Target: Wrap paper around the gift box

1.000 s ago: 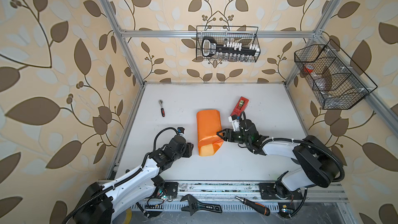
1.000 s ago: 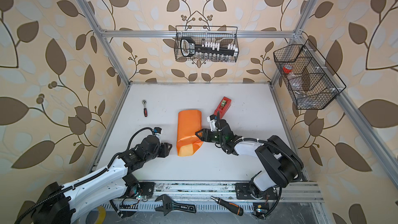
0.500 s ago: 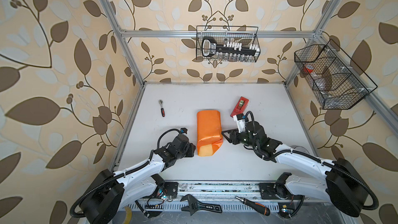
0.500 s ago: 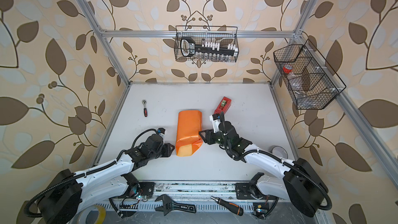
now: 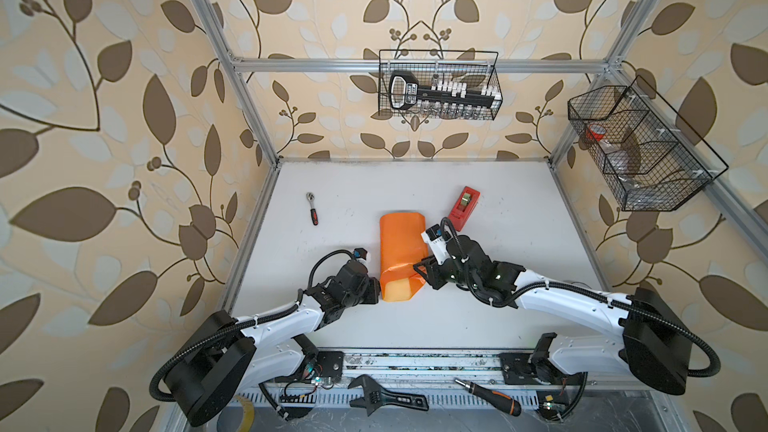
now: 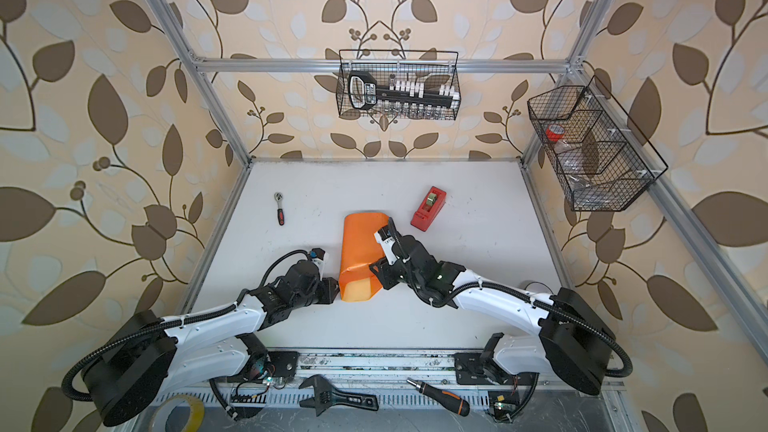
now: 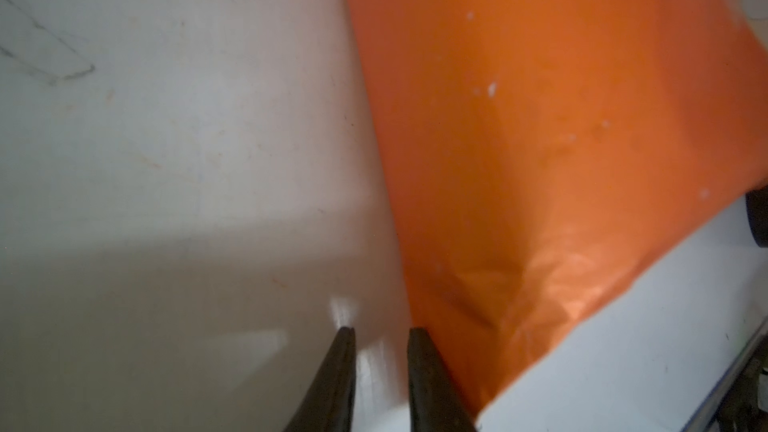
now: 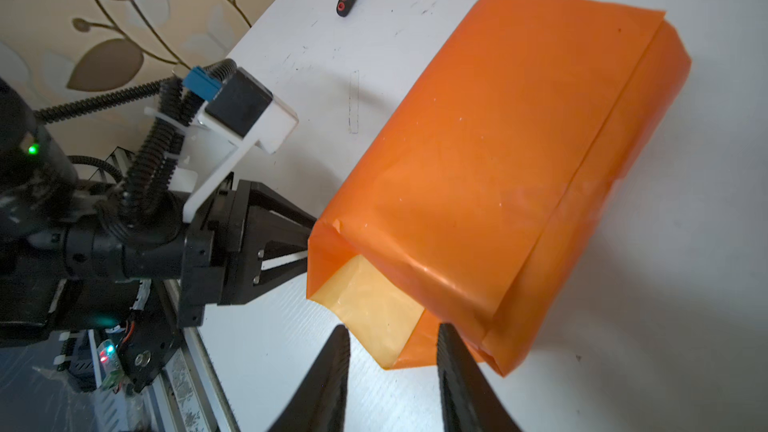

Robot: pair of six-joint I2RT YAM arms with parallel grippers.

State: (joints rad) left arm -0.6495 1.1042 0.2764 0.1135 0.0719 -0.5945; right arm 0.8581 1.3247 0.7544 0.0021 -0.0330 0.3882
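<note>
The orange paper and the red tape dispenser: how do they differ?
Size: the paper is larger than the tape dispenser. Form: the paper is a folded tube, open and yellow inside at its near end; the tape dispenser is a solid wedge. Both lie on the table.

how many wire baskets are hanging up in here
2. The back basket hangs high at the rear, centre; the side basket hangs on the right-hand side. No others show, though some may sit out of view.

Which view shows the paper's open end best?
The right wrist view: the paper lies close, and the yellow inside of its open end is sharp. Both top views show that end small; the left wrist view shows only blurred orange.
</note>
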